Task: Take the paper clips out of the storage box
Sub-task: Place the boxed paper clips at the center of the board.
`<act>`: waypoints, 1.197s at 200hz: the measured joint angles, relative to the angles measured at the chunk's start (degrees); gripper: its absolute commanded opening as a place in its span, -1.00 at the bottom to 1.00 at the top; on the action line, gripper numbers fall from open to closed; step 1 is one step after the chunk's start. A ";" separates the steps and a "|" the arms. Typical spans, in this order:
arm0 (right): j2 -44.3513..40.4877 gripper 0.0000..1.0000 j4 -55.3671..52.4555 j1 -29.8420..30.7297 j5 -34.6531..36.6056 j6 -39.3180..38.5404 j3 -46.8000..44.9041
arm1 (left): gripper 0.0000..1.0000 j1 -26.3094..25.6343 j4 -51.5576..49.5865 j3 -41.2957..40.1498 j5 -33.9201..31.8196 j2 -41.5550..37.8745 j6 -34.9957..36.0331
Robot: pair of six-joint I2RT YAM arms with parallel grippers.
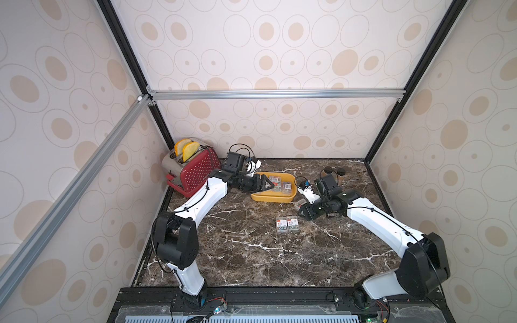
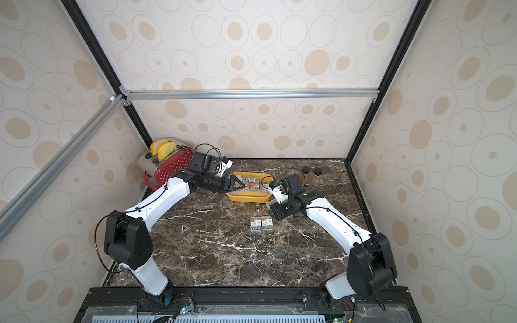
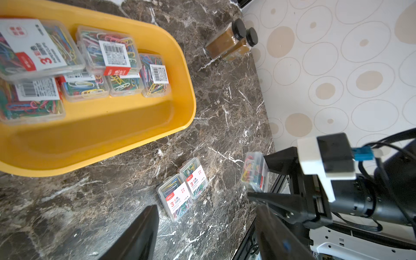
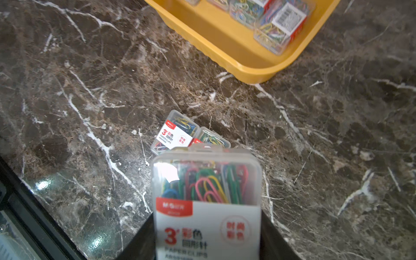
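Observation:
The yellow storage box [image 1: 272, 199] [image 2: 246, 199] [image 3: 112, 135] [image 4: 225, 40] sits at the back of the marble table. Several clear boxes of paper clips [image 1: 279, 183] [image 3: 108, 49] [image 4: 276, 22] lie in it. My left gripper [image 1: 265, 184] [image 2: 237, 184] [image 3: 207, 236] is open and empty over the storage box's left end. My right gripper [image 1: 300, 208] [image 4: 207, 225] is shut on one box of paper clips [image 3: 255, 172] [image 4: 207, 191], held above the table right of the storage box. Two more boxes of paper clips [image 1: 287, 223] [image 2: 262, 223] [image 3: 182, 186] [image 4: 180, 135] lie side by side on the table in front.
A red toaster [image 1: 193, 167] with bread slices stands in the back left corner, just behind my left arm. Two brown black-capped jars [image 1: 335, 172] [image 3: 229, 42] stand at the back right by the wall. Patterned walls close in the table on three sides.

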 measured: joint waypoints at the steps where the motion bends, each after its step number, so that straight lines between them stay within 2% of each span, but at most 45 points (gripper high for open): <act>1: 0.11 -1.00 0.00 0.00 0.09 0.11 0.00 | 0.40 0.00 0.00 -0.11 -0.04 0.00 -0.02; 59: 11.23 -1.00 -0.35 -0.04 4.63 7.58 -0.37 | 0.39 0.00 0.11 -3.48 -0.83 -1.55 -0.24; 123: 13.16 -0.98 -0.35 -0.94 7.74 12.00 -0.87 | 0.39 0.00 0.04 -5.27 -0.98 -2.75 -0.02; 239: 16.26 -0.76 2.10 -1.55 4.33 14.82 -1.42 | 0.39 0.00 -0.37 -5.33 -1.01 -2.75 0.57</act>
